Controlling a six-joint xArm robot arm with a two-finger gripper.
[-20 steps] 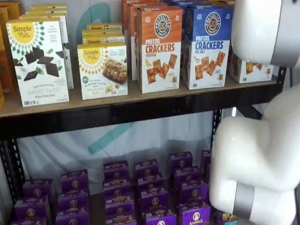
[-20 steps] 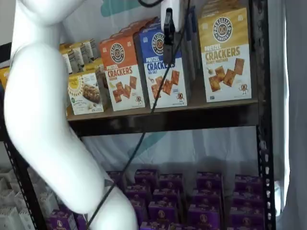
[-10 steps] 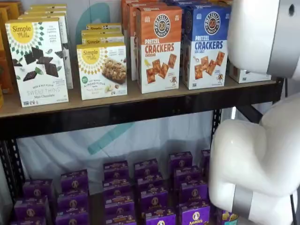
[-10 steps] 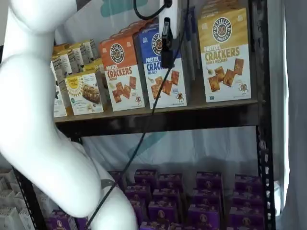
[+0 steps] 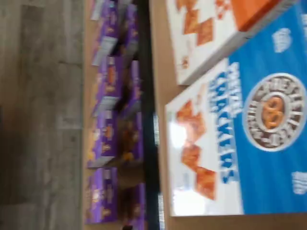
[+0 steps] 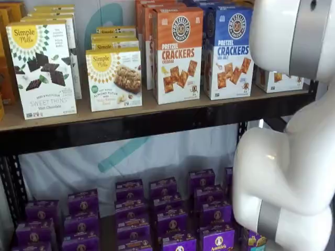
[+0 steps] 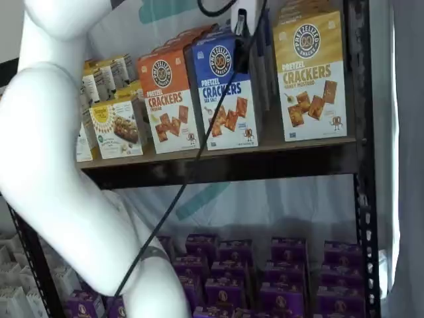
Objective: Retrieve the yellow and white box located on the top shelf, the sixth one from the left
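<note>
The yellow and white box (image 7: pixel 311 73) stands at the right end of the top shelf (image 7: pixel 225 162), upright, its golden top and cracker picture facing out. In a shelf view only its white lower part (image 6: pixel 280 78) shows past the white arm. My gripper (image 7: pixel 241 66) hangs from the view's upper edge in front of the blue-topped cracker carton (image 7: pixel 222 93), left of the yellow box and apart from it. One black finger shows side-on and no box is in it; the jaws stand wide. The wrist view shows the blue carton (image 5: pixel 249 143) close up, and the yellow box is out of it.
An orange-topped carton (image 6: pixel 177 52) stands left of the blue one, with white Simple Mills boxes (image 6: pixel 44 68) further left. Purple boxes (image 6: pixel 167 214) fill the lower shelf. A black upright (image 7: pixel 361 132) borders the yellow box's right. A cable (image 7: pixel 192 165) trails from the gripper.
The gripper has risen and moved right across the blue carton's front, closer to the yellow box. The white arm has shifted with it.
</note>
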